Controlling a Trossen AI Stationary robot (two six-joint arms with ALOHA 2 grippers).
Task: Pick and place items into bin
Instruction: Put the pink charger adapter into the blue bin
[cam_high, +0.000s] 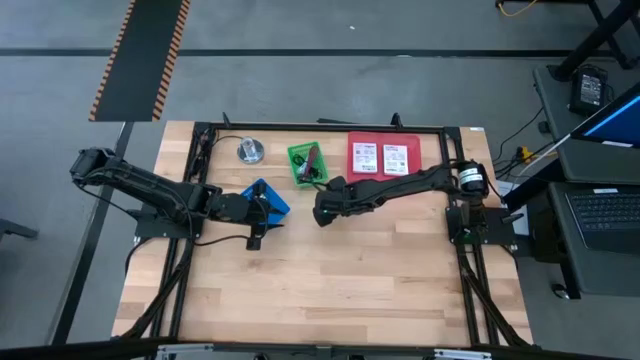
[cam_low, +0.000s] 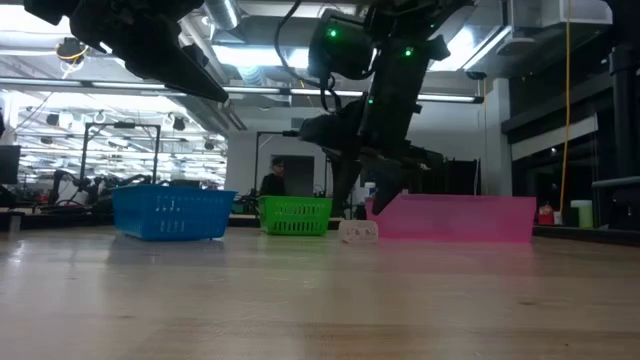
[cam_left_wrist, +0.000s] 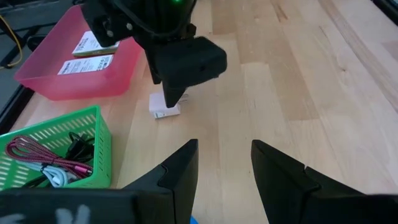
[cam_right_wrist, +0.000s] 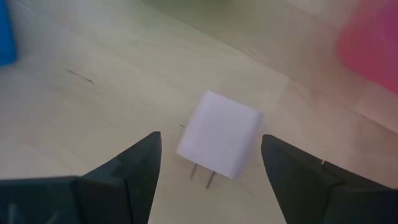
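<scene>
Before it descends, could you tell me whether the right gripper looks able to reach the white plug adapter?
Probably yes: the right gripper hangs open directly over the white plug adapter, which lies alone on bare table.

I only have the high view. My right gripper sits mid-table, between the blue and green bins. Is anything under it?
Observer: Yes. A small white plug adapter lies on the wood, between the open fingers of the right gripper.
Operator: Are the fingers touching it?
Observer: No. The right wrist view shows bare wood on both sides of the adapter.
Operator: What is in the green bin?
Observer: The left wrist view shows a dark red cord and a black cable inside the green bin.
</scene>
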